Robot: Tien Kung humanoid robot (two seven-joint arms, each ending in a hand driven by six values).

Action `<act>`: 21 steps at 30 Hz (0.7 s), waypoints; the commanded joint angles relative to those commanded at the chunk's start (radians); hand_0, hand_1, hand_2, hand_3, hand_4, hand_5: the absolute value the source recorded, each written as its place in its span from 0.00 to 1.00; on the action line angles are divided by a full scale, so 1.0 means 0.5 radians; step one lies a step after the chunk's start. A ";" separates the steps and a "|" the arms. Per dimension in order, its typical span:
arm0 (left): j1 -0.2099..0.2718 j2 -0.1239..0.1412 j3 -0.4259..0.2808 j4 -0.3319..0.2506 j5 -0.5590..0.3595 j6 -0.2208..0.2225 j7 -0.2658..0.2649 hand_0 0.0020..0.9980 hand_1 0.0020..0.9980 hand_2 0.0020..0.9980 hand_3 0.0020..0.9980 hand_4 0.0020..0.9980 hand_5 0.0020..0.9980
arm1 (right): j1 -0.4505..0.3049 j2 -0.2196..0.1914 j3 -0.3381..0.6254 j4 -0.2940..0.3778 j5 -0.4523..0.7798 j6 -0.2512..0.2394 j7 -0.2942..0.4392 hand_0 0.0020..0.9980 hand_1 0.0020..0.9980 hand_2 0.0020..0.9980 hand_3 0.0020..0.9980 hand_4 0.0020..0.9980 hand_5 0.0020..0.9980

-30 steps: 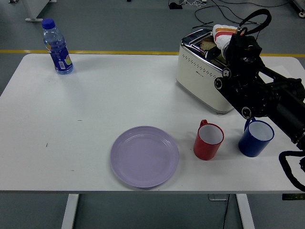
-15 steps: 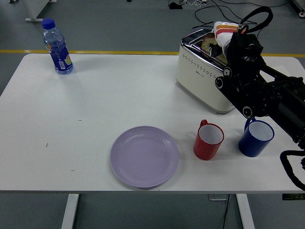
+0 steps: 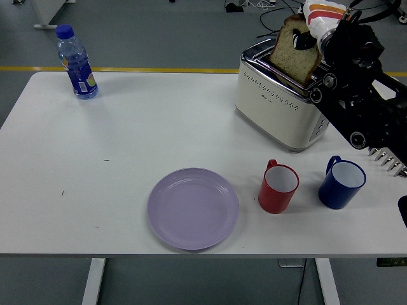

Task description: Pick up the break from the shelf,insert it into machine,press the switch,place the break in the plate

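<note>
**Bread slice being drawn out of the toaster**

The right hand (image 3: 318, 28) is clamped on the bread slice (image 3: 294, 57), fingers pinching its upper edge. The slice hangs tilted, its lower part still down in the toaster (image 3: 280, 101) slot. The toaster stands on the far right part of the white desk (image 3: 127, 140). The black right arm enters from the picture's right edge and passes over the toaster's right end.

The purple plate (image 3: 193, 208) lies near the desk's front edge, empty and well apart from the slice. A red mug (image 3: 278, 187) stands just right of the plate, and a blue mug (image 3: 341, 183) stands to the right of the red one. A water bottle (image 3: 75, 61) stands upright at the far left corner.
</note>
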 joint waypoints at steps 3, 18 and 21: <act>0.001 0.001 0.000 0.000 -0.002 0.000 0.000 0.65 0.57 0.60 0.60 0.32 0.97 | -0.014 -0.052 0.040 0.095 0.002 -0.009 -0.002 0.23 0.27 0.36 0.50 0.38 0.00; 0.002 -0.001 -0.001 0.000 -0.012 0.001 -0.006 0.65 0.57 0.60 0.60 0.31 0.97 | -0.246 -0.409 0.261 0.918 0.403 -0.125 0.008 0.20 0.26 0.35 0.49 0.38 0.00; 0.004 -0.001 -0.007 0.000 -0.006 0.000 -0.006 0.65 0.57 0.60 0.60 0.32 0.97 | -0.304 -0.469 0.253 1.101 0.580 -0.144 0.014 0.18 0.24 0.33 0.49 0.37 0.00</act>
